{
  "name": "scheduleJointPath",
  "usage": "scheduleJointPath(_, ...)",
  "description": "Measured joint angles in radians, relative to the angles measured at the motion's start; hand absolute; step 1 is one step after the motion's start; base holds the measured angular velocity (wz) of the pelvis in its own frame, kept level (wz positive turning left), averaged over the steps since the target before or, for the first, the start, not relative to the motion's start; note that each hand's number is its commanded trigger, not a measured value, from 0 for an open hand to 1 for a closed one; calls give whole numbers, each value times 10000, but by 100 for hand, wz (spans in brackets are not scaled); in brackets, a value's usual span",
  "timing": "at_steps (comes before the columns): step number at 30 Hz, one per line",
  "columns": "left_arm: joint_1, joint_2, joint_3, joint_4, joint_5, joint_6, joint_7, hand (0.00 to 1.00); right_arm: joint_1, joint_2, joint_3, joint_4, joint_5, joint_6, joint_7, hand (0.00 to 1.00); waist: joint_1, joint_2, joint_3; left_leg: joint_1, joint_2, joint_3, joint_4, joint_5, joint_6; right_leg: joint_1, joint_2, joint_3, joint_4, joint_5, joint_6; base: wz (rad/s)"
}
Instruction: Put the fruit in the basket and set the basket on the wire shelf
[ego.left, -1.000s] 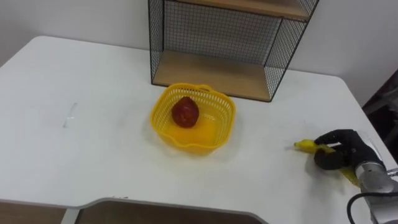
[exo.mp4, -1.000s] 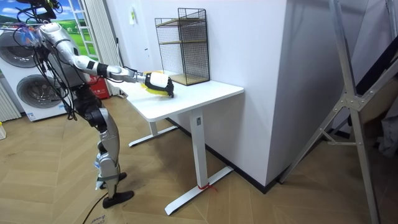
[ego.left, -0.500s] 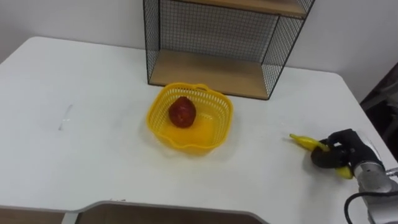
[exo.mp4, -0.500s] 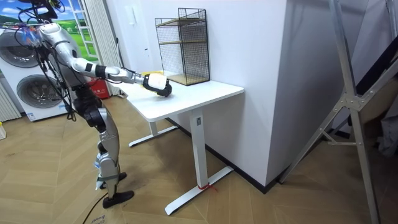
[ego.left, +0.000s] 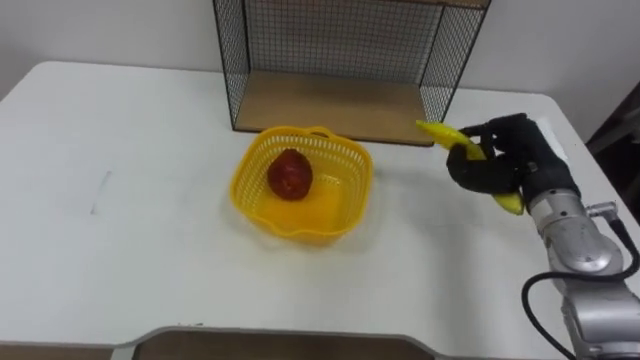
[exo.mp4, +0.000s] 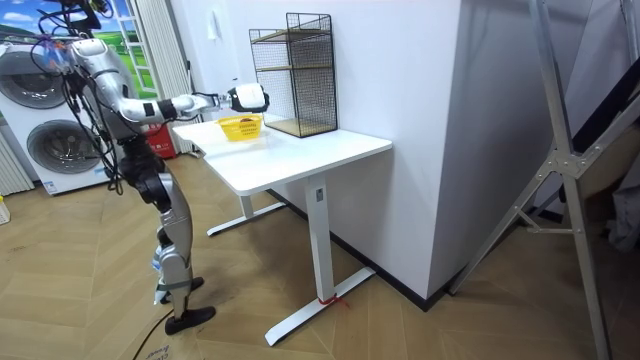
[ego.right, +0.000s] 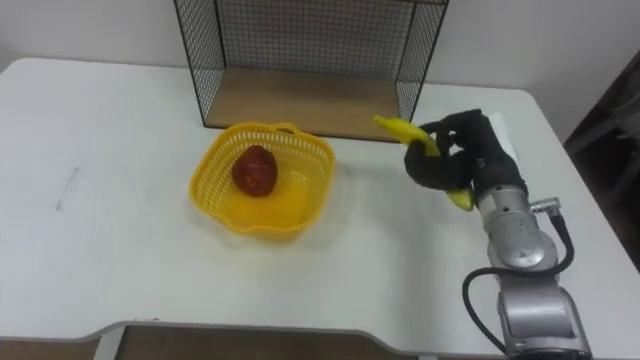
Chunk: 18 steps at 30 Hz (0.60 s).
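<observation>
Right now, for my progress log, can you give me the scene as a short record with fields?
right hand: shut on banana, held above the table, right of the basket
basket: yellow, on the table, in front of the wire shelf
in basket: one red fruit
remaining: banana not in basket; basket not on wire shelf

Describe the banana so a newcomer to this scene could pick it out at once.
Above the white table, to the right of the yellow basket before the wire shelf, the right hand is curled round the banana. It is long and yellow; the round red fruit lies in the basket.
</observation>
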Motion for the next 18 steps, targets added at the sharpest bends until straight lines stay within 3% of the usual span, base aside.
scheduleJointPath(5, 18, -26, 0, 70, -187, -60, 47, 0, -50, -5, -2, -1014, -57, -40, -154, 100, 29, -61, 10, 5, -2, -22, -49, -2, 1, -15, 0, -8, -14, 0, 0, 0)
scheduleJointPath(13, -70, -32, -6, 121, -169, -141, 161, 0, -50, -77, 26, -2098, -578, -76, -134, 100, 18, 13, -14, -135, 2, 10, -85, 5, -6, -172, 6, 51, 18, 1, 0, -1)
scheduleJointPath(18, -150, -26, -8, 122, -176, -153, 105, 0, -50, -79, 598, -2553, -1290, -78, 115, 100, 51, 3, -12, -126, 16, 80, -124, 8, -5, -191, 18, 65, 7, 1, 0, -1)
